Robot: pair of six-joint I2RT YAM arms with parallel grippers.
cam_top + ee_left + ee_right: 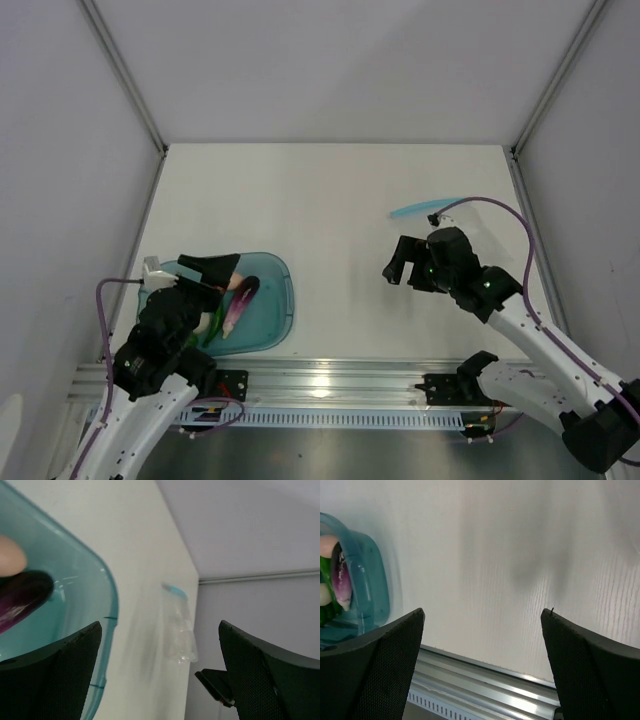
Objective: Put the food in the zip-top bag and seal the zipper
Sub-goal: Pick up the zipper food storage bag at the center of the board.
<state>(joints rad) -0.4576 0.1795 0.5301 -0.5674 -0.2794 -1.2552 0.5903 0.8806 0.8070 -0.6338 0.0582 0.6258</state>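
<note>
The food lies in a teal tray (282, 300) at the near left: a purple eggplant (240, 300) and a long green vegetable (211, 326) show, the rest is partly hidden under my left arm. My left gripper (218, 272) is open and empty above the tray's left part; its view shows the eggplant (20, 597) and tray rim (109, 597). The zip-top bag (181, 632) lies flat at the far right, its light-blue zipper (424, 208) towards the back. My right gripper (405, 268) is open and empty above bare table, to the left of the bag.
A metal rail (330, 380) runs along the table's near edge. White walls enclose the table on three sides. The right wrist view shows the tray (370, 587) with the eggplant (342, 582) far to its left.
</note>
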